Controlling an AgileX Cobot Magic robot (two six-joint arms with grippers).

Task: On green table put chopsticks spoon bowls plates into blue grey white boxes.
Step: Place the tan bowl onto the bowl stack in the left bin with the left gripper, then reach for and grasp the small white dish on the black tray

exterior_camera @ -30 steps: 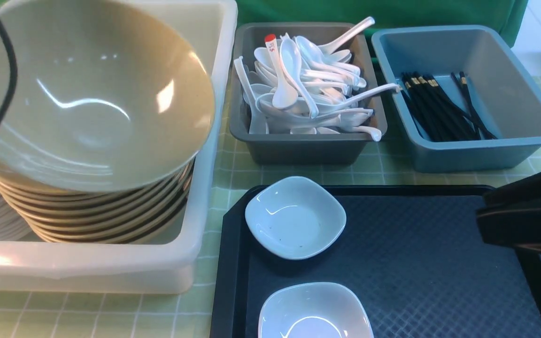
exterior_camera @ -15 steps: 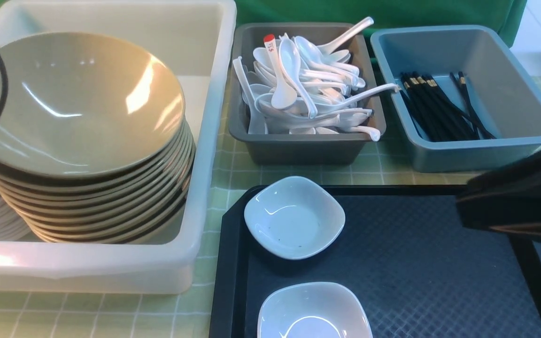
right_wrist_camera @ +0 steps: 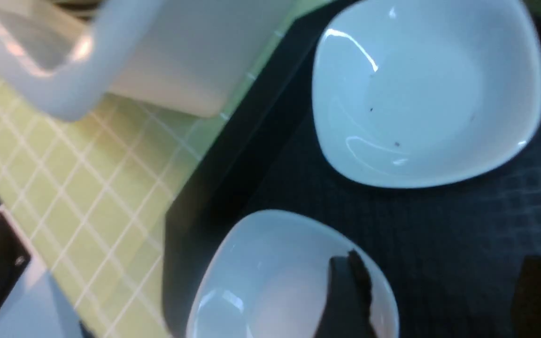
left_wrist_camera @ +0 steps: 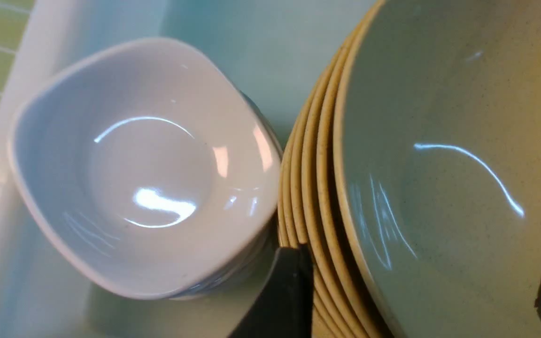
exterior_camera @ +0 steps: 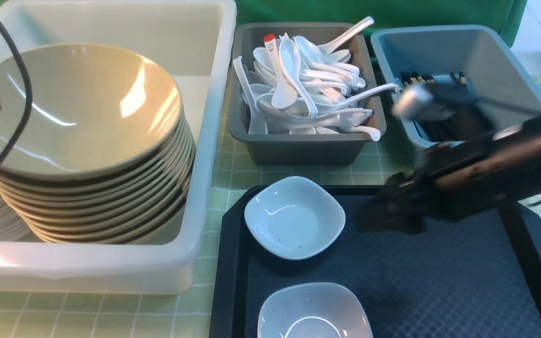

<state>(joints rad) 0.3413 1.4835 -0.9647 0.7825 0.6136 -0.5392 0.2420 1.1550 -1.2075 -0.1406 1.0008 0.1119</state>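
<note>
A stack of tan bowls (exterior_camera: 87, 141) stands in the white box (exterior_camera: 204, 141), beside a stack of white dishes (left_wrist_camera: 143, 164). My left gripper (left_wrist_camera: 421, 295) is open, one finger outside the top bowl's rim (left_wrist_camera: 345, 188) and one inside the bowl. Two white square dishes sit on the black tray (exterior_camera: 439, 281): the far one (exterior_camera: 295, 217) and the near one (exterior_camera: 315, 312). My right gripper (right_wrist_camera: 439, 300) is open and empty above the tray, one fingertip (right_wrist_camera: 345, 291) over the near dish (right_wrist_camera: 280, 281). In the front view the arm (exterior_camera: 463, 178) is blurred.
A grey box (exterior_camera: 305, 150) holds several white spoons (exterior_camera: 298, 84). A blue box (exterior_camera: 524, 94) holds black chopsticks (exterior_camera: 439, 126), partly hidden by the right arm. A cable (exterior_camera: 17, 117) hangs across the tan bowls. The green checked tablecloth (exterior_camera: 87, 314) lies in front.
The tan bowl has come down level onto the stack. My right arm has swung from the right edge leftward over the tray toward the dishes.
</note>
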